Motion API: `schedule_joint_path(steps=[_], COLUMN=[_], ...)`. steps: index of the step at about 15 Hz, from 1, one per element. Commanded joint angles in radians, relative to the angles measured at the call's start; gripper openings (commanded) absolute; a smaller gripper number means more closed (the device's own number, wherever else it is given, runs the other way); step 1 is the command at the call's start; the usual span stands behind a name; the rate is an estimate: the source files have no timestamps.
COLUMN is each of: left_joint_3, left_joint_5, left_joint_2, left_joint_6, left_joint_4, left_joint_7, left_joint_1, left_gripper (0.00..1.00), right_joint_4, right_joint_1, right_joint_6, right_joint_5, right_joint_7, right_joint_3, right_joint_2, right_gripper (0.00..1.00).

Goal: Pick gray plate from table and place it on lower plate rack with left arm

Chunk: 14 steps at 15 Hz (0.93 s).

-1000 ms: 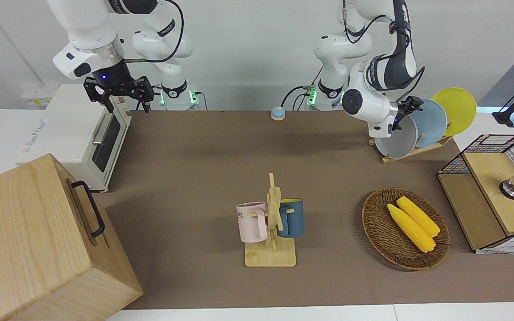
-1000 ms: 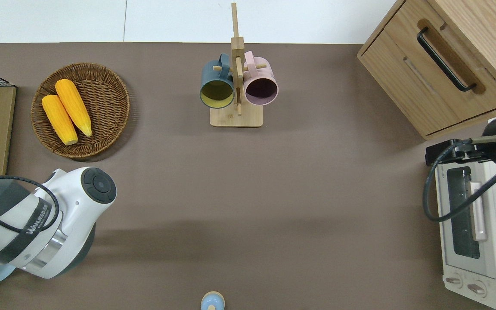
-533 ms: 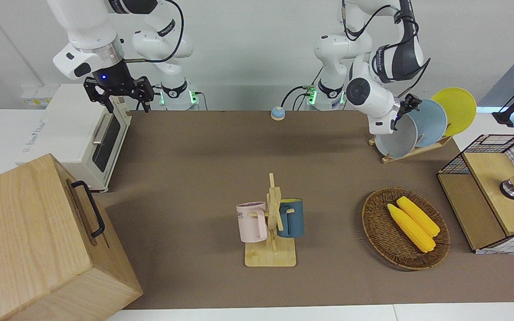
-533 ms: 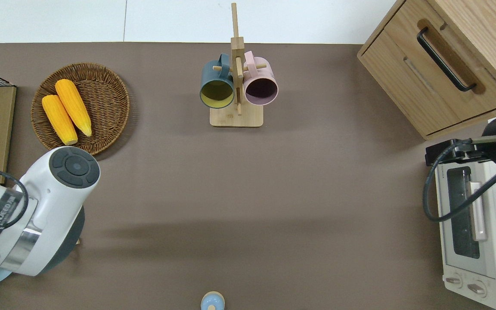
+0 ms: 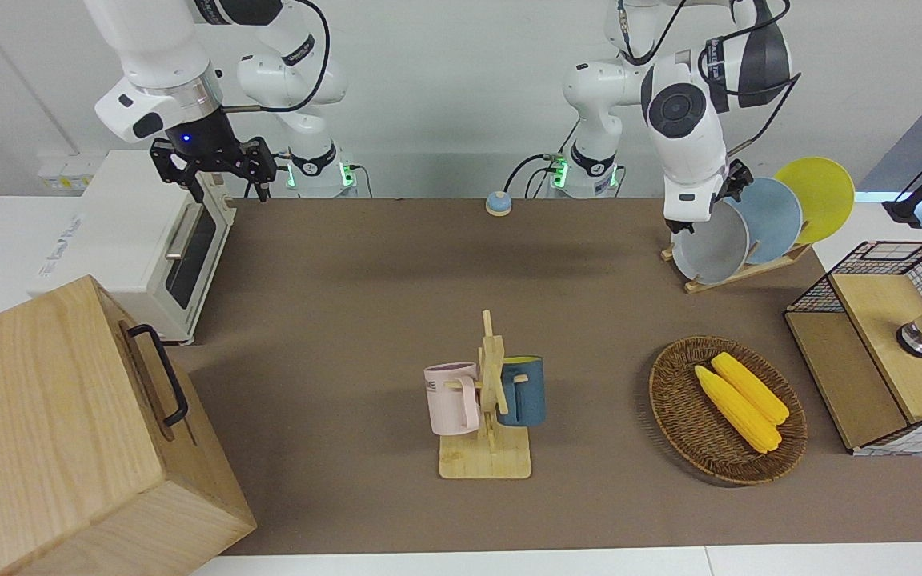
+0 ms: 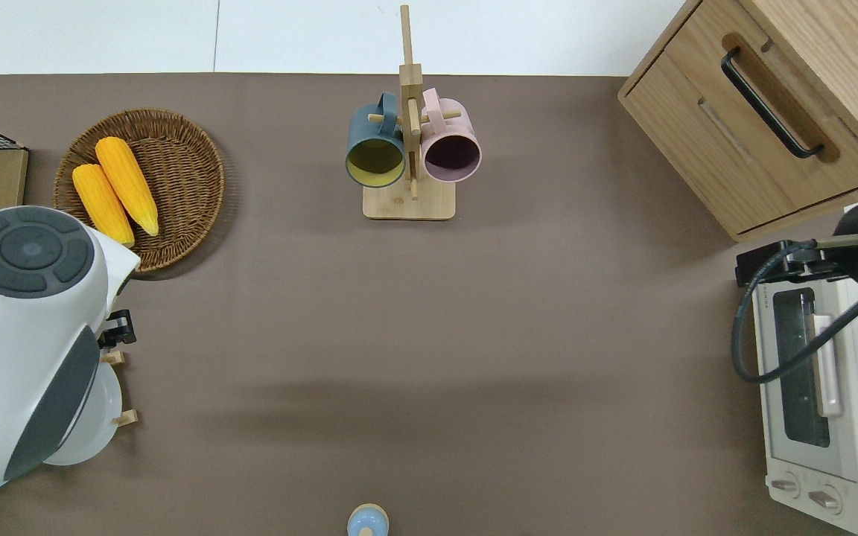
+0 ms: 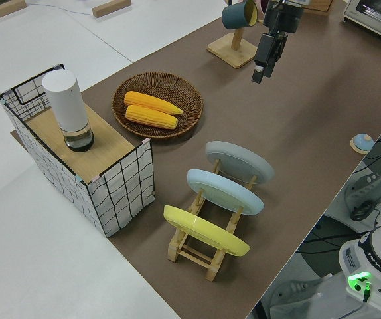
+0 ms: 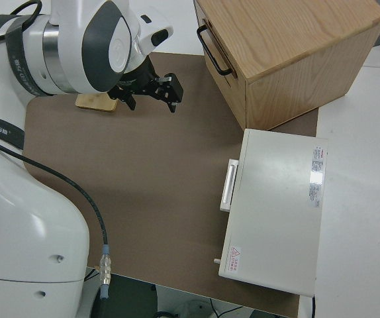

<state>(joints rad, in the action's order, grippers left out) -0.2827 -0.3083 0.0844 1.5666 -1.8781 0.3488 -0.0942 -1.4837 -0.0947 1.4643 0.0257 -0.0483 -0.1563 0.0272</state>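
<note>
Now the gray plate (image 7: 239,161) sits racked beside the blue plate (image 7: 225,191); left tool (image 7: 265,61) open, empty.

Probably a robotics lab — mock kitchen: toaster oven (image 5: 149,240), mug stand (image 5: 487,416), plain white walls.

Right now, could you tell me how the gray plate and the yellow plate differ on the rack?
The gray plate sits in the end slot nearest the mug stand; the yellow plate fills the opposite end slot. Gray is pale and muted, yellow vivid. Both look equal in size, leaning alike on the lower plate rack.
</note>
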Motion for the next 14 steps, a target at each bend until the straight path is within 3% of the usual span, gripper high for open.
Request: schedule_joint_path(steps=[1,6,10,14], left_joint_3=[0.003,0.040,0.062,0.056], left_joint_5=[0.167,0.329,0.344,0.334], left_joint_2=[-0.005,0.006,0.009,0.020], left_joint_6=[0.003,0.004,0.000,-0.007], left_joint_4=[0.071,0.132,0.155,0.157], left_joint_7=[-0.128,-0.361,-0.457,-0.456], left_joint_1=[0.001,-0.021,-0.024,-0.032], left_gripper=[1.00,1.00,1.00,1.00], right_joint_4=[0.006,0.006,0.006,0.006], right_joint_1=[0.007,0.007,0.007,0.007], right_joint_6=[-0.001,-0.001,-0.001,-0.001], right_joint_5=[-0.003,-0.003,-0.003,-0.003], right_joint_7=[-0.004,-0.004,-0.004,-0.004], right_joint_3=[0.006,0.006,0.006,0.006], right_joint_2=[0.002,0.000,0.000,0.000], right_gripper=[0.983,0.983,0.983,0.983])
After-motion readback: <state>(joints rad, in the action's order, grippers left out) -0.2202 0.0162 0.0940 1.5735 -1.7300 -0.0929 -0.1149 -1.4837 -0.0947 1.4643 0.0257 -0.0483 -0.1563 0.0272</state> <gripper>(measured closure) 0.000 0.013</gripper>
